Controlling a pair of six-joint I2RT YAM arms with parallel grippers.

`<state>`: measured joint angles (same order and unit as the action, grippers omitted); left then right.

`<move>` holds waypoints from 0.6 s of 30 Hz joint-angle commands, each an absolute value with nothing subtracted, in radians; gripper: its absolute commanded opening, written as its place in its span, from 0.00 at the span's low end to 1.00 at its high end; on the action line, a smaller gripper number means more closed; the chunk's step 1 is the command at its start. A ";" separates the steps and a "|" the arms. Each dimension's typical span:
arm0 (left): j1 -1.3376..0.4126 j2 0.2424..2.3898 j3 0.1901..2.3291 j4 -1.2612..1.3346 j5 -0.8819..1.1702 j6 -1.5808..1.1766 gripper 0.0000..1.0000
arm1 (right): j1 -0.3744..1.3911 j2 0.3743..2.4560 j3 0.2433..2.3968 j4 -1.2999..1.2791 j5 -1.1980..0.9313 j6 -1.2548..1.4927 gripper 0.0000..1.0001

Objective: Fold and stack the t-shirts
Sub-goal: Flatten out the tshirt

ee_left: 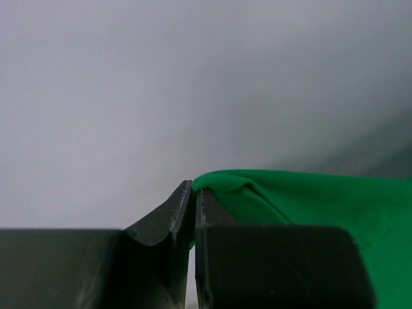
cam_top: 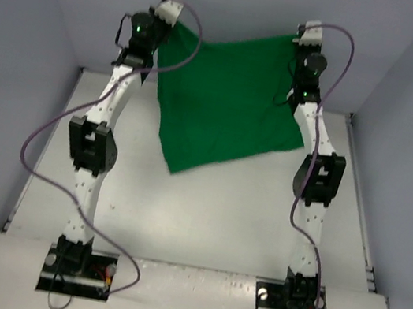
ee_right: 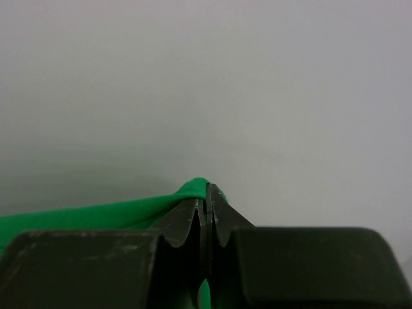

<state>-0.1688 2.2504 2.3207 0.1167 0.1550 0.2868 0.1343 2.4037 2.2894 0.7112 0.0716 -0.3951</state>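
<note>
Ideally, left gripper [ee_left: 194, 192] and right gripper [ee_right: 207, 192], each pinching the t-shirt [cam_top: 227, 106] at its far edge, should lower evenly, cloth taut.

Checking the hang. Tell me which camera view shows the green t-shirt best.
Top external view: it shows most of the green t-shirt stretched between the left gripper and the right gripper, both shut on its far edge. The left wrist view shows only a pinched corner and some fabric; the right wrist view, a thin strip.
</note>
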 commanded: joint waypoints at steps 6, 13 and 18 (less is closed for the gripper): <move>-0.090 2.173 2.711 0.387 0.133 0.323 0.00 | 0.197 2.224 2.328 1.239 0.033 -0.445 0.00; -0.011 2.030 2.566 0.494 0.181 0.210 0.00 | 0.197 2.163 2.306 1.274 0.029 -0.424 0.00; 0.043 1.951 2.357 0.520 0.217 0.123 0.00 | 0.185 2.134 2.181 1.312 0.009 -0.414 0.00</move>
<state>0.0095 2.0120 2.4628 0.4179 0.1950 0.2077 0.2105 2.2038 2.2524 1.1731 0.0123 -0.4215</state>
